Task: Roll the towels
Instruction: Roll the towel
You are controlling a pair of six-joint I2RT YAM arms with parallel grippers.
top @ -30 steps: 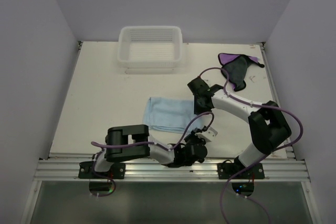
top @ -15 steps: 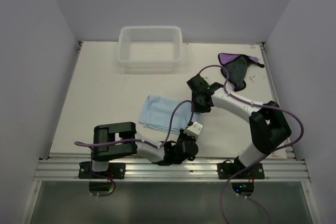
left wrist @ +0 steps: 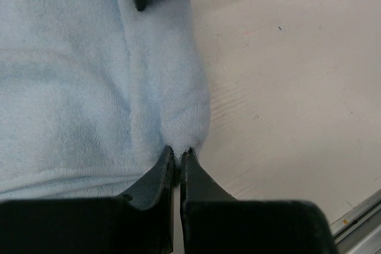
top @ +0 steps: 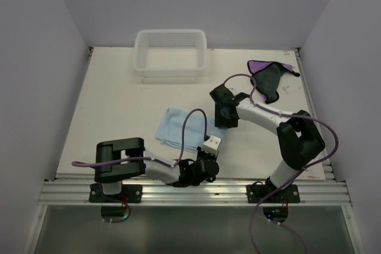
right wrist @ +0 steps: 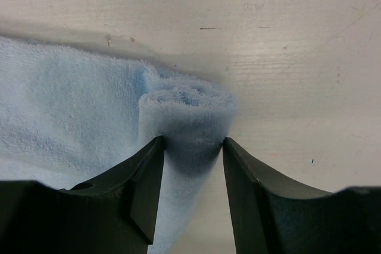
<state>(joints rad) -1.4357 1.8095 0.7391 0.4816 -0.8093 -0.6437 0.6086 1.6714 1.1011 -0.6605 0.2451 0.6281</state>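
Left tool (left wrist: 177, 157) pinches the soft light blue towel's (top: 178, 128) near edge, right tool (right wrist: 191, 165) half-open astride its rolled end, white plastic basket (top: 170, 52) at the surface's (top: 119, 105) far edge.

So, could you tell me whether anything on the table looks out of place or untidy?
The purple towel lies crumpled at the far right of the table, dark side showing, not spread out. The light blue towel sits skewed, its right edge bunched into a partial roll.

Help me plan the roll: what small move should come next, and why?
Probably close the right gripper on the rolled edge of the light blue towel and turn it further; its fingers straddle the roll, while the left gripper pinches the other end.
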